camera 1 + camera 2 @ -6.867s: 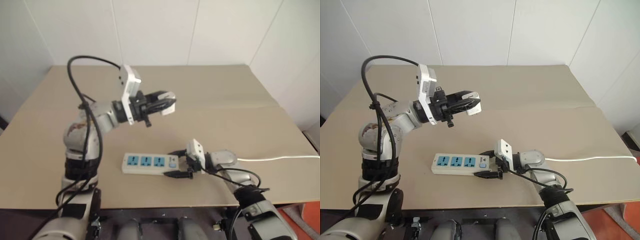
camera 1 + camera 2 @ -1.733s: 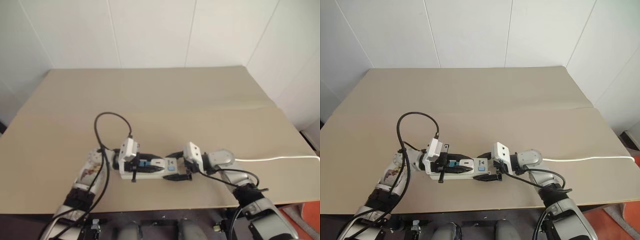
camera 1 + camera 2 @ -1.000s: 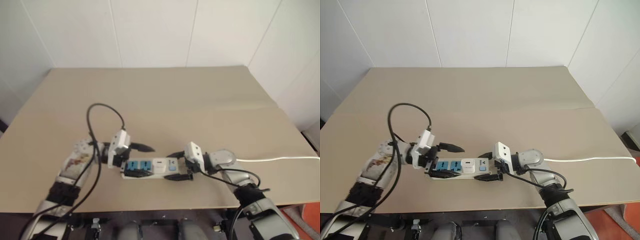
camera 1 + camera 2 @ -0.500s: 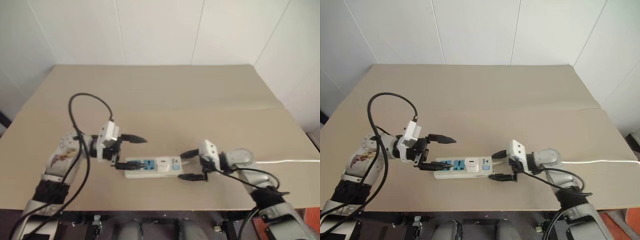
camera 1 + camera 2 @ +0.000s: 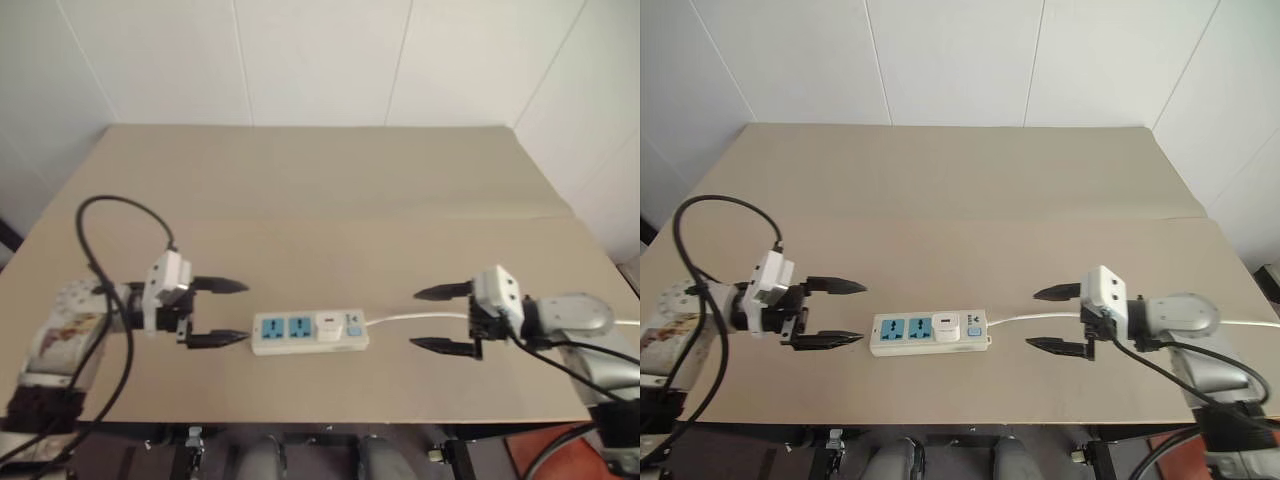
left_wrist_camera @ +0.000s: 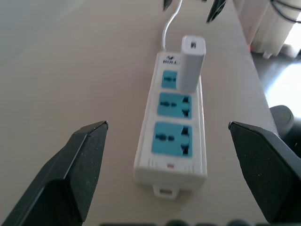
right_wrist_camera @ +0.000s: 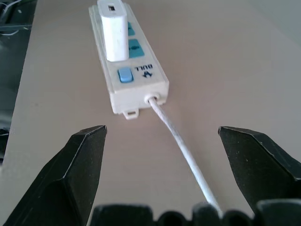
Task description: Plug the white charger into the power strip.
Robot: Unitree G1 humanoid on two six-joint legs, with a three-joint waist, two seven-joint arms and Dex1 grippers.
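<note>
One tan table (image 5: 330, 190) meets white walls (image 5: 320, 60).

Tan table (image 5: 330, 190) under power strip (image 5: 309, 332) and cord (image 5: 415, 318)

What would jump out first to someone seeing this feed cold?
The white charger standing upright in the power strip, in the socket nearest the switch, near the table's front edge. Then the two open pincers facing it from either end, both clear of it: the left pincer and the right pincer, which straddles the strip's cord.
</note>
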